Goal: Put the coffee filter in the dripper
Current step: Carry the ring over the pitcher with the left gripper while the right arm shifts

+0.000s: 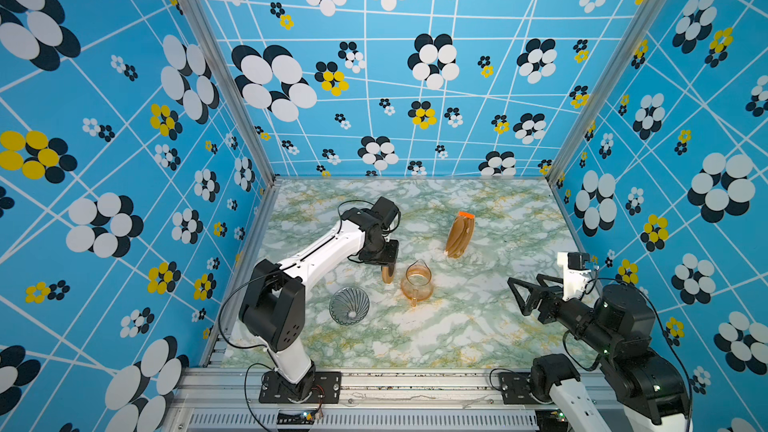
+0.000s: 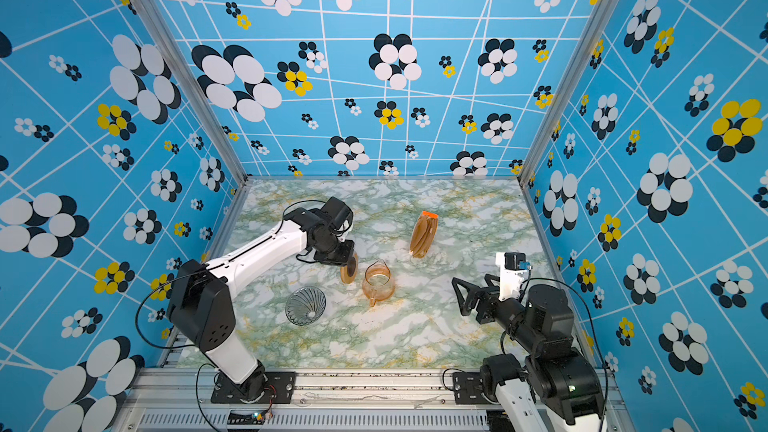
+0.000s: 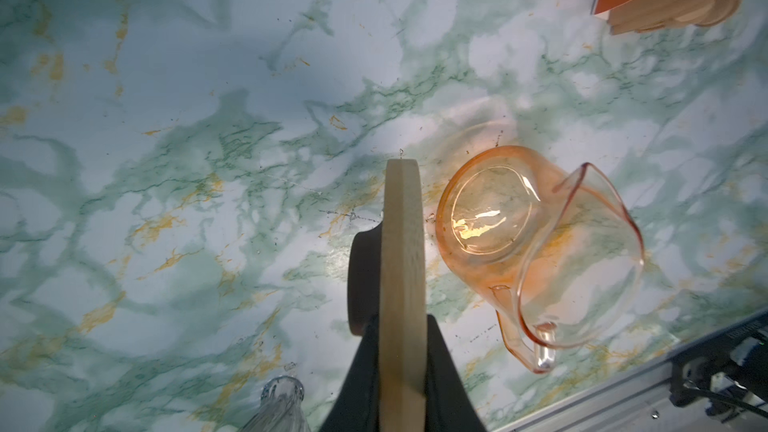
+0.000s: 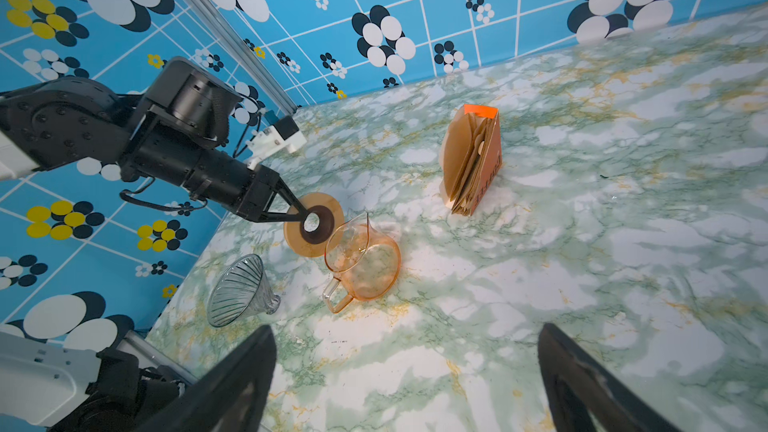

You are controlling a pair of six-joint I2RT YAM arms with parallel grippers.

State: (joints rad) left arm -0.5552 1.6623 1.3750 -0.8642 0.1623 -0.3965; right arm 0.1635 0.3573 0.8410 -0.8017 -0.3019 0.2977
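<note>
Beside the left claw (image 3: 402, 326), which pinches a round wooden ring (image 3: 402, 222) on edge, stands an amber glass carafe (image 3: 536, 251); best level the ring before lowering. Right claw (image 4: 405, 328) spread.

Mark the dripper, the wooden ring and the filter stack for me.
dripper (image 1: 347, 303): in a top view, on its ribbed inner wall.
wooden ring (image 3: 403, 251): left wrist view, on its pale wooden edge.
filter stack (image 1: 459, 236): in a top view, on the brown paper side.
</note>
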